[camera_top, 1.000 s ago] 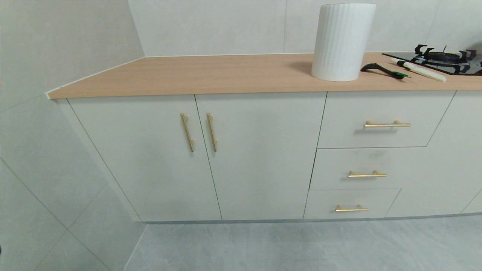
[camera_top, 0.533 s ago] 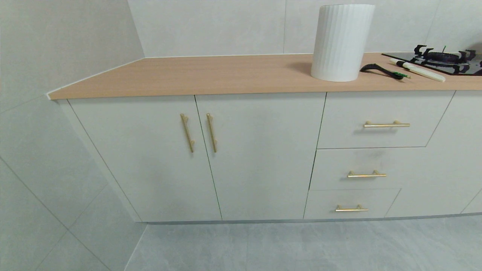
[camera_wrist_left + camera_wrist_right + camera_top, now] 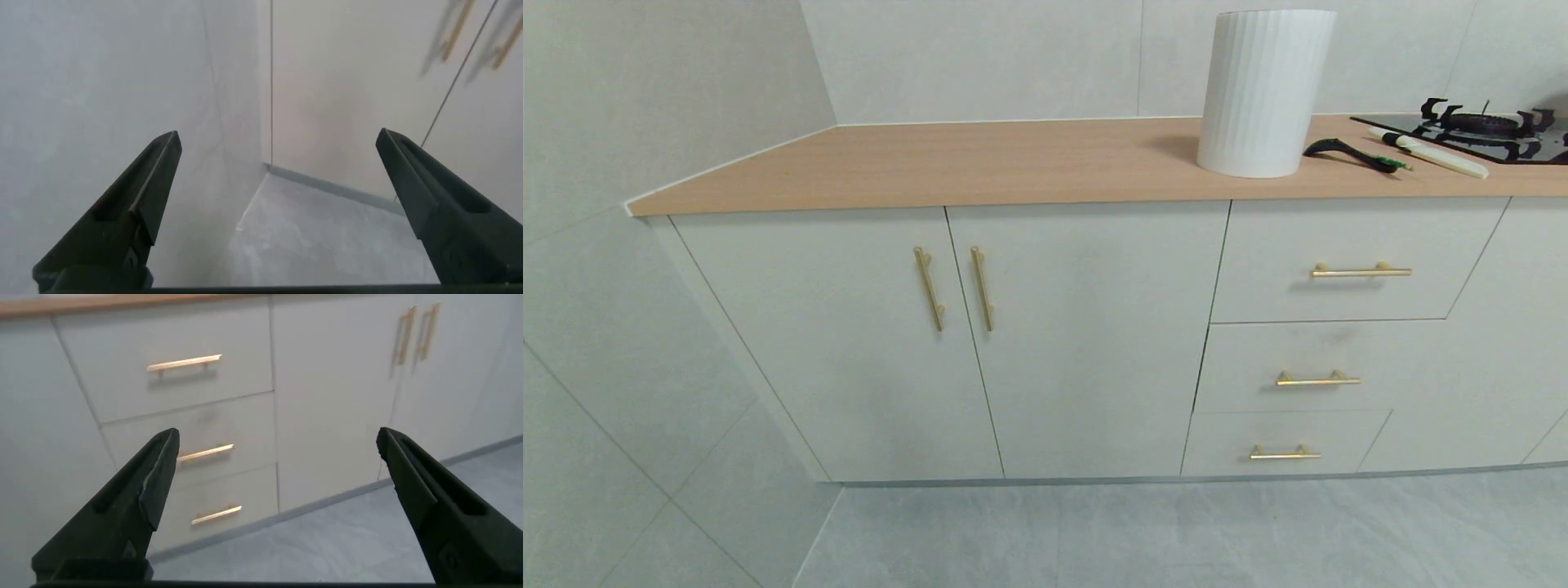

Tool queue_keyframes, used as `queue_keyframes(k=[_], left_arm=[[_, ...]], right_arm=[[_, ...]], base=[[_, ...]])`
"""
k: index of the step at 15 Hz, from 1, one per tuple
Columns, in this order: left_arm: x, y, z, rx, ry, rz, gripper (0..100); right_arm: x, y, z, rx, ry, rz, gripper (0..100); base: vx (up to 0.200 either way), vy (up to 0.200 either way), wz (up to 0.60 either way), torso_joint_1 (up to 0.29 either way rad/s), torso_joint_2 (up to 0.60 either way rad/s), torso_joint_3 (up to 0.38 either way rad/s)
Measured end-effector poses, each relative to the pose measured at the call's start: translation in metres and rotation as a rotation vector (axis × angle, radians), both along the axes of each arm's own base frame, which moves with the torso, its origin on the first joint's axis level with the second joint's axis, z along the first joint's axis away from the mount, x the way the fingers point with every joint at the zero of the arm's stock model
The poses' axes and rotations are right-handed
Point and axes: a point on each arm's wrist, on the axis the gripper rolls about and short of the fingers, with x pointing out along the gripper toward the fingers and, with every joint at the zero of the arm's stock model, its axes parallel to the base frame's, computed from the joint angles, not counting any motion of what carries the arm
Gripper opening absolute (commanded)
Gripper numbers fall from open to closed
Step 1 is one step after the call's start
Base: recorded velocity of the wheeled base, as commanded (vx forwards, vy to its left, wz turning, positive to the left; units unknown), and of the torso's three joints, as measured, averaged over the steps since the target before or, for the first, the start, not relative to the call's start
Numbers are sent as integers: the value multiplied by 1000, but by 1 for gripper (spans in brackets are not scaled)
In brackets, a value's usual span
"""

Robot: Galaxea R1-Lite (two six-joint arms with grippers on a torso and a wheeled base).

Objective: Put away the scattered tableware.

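On the wooden countertop [image 3: 980, 163] at the far right lie a black utensil with a green tip [image 3: 1349, 153] and a long white utensil [image 3: 1429, 153]. A tall white ribbed container [image 3: 1264, 90] stands beside them. My left gripper [image 3: 278, 147] hangs open, low by the wall corner and the floor, holding nothing. My right gripper [image 3: 278, 445] is open too, facing the cabinet drawers [image 3: 176, 416], with nothing between its fingers.
A black gas hob [image 3: 1486, 126] sits at the counter's far right. Below the counter are two cabinet doors with gold handles [image 3: 956, 286] and three drawers [image 3: 1356, 269]. A tiled wall [image 3: 645, 98] closes the left side. Grey floor [image 3: 1176, 531] lies in front.
The head view has shifted very slightly; the things on the counter have stayed where they were.
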Motion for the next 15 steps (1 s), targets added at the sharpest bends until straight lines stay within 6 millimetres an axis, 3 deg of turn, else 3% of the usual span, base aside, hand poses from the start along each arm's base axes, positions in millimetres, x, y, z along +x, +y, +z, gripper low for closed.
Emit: queue_keyframes(k=[4,7,15], left_arm=[[18,-5,-27,24,-42,-232,100],[20,-8,-37,-1,6,-343,100],[21,-8,-38,-7,9,-349,100]], right_arm=[[11,3,-33,-11,124,122,100],[12,5,-40,-11,174,217,100],[12,5,-42,-13,186,247,100]], base=[[0,0,0,0,0,0],[0,0,0,0,0,0],[0,0,0,0,0,0]])
